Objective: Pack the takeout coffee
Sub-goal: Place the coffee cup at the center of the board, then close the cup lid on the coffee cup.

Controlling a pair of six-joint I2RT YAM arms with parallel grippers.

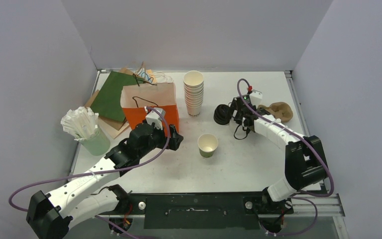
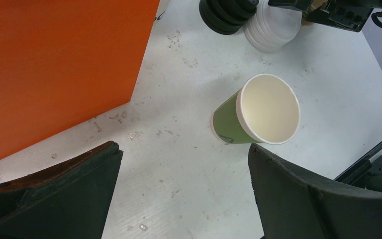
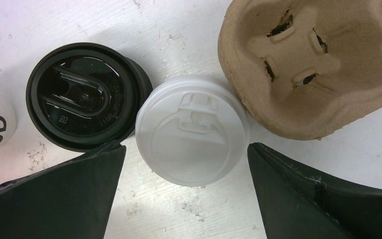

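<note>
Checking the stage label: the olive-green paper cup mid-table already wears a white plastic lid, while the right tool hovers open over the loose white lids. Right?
No. The olive-green paper cup has no lid; the left wrist view shows its open cream interior. The right tool does hover open over the loose white plastic lids.

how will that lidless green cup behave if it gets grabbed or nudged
The green cup looks empty, so it is probably light and easy to tip if nudged. With no lid bracing the rim, its paper wall may dent under a firm squeeze.
</note>
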